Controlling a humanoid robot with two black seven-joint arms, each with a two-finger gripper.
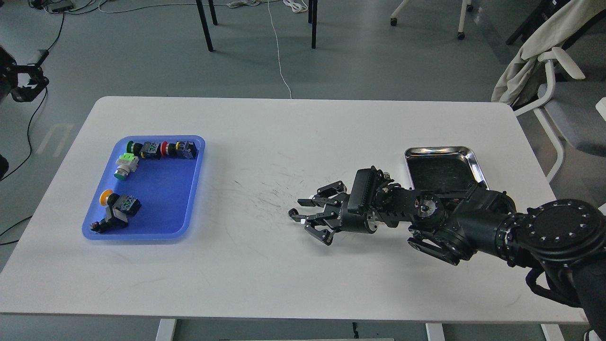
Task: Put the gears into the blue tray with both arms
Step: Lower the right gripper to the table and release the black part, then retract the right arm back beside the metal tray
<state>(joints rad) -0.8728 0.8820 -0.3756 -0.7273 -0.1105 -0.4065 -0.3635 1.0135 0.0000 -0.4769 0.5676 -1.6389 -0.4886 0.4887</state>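
Our right tool (297, 211) lies low over the white tabletop (265, 265), fingers slightly parted around a tiny black gear (292, 212). Farther left sits the shallow blue plastic tray (163, 203). Our left tool (26, 85) hangs off-table, grip indiscernible.
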